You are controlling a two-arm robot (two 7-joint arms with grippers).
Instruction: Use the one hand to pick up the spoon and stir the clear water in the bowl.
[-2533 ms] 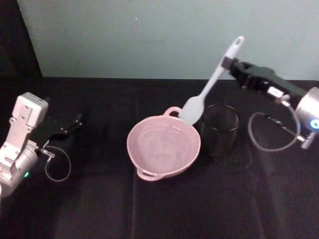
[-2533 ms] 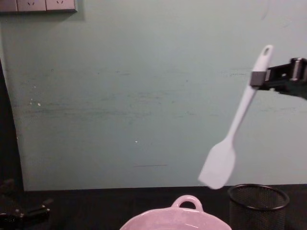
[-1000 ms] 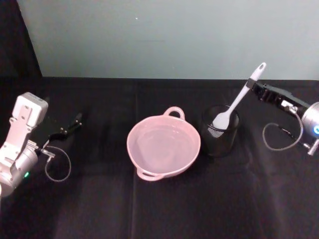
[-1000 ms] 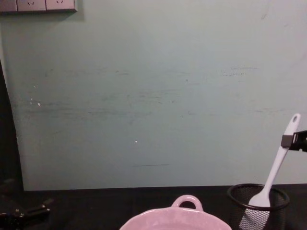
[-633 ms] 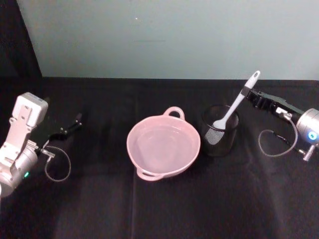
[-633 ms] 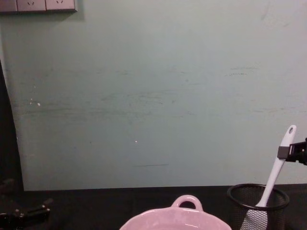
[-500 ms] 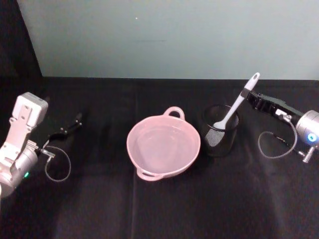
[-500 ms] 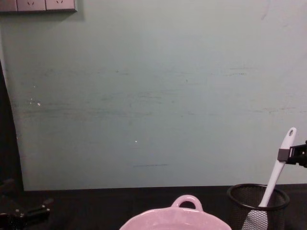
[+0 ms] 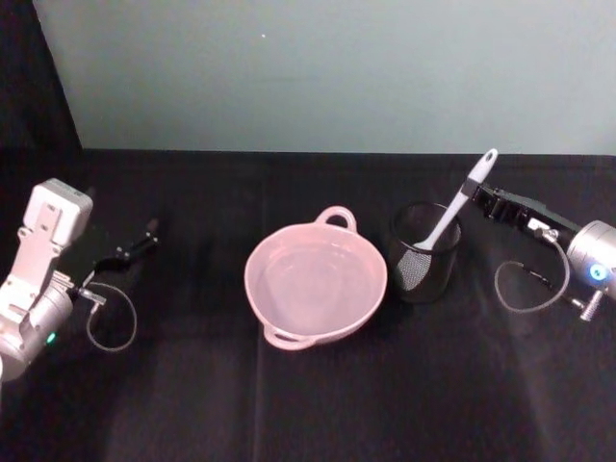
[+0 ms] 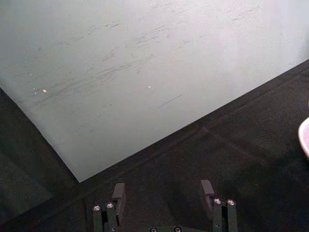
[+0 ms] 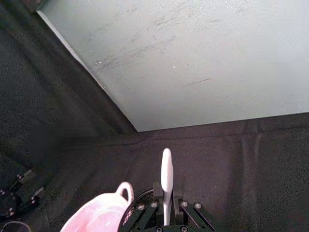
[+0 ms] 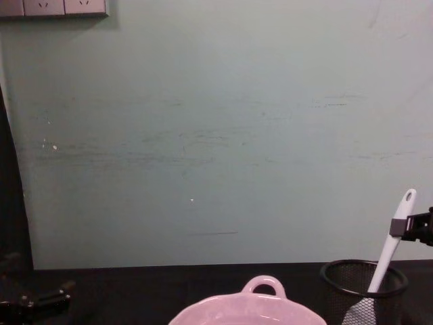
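Right gripper is seen pinching the spoon high on its handle, just below the holed end, at the right side of the table. Its silver wrist with the blue light ring extends to the right edge in the head view. In the right wrist view both fingers are pressed against the white handle, which stands up between them.

Near to far:
- Bare black cloth is seen across the near part of the table.
- Left gripper is parked low at the left side, well apart from everything else; in the left wrist view its fingers are spread with nothing between them.
- Bowl sits at table centre, pale pink, one loop handle on the far rim, another on the near rim. Clear water is visible inside only as faint glints.
- Black mesh cup stands just right of the bowl, close beside it; contact between them cannot be told.
- Spoon blade is down inside the mesh cup, visible through the mesh; handle leans up and to the right, rising above the cup's rim. In the chest view the spoon is seen tilted in the cup with the gripper clamped near the top.
- Pale green wall is seen behind the table's far edge.
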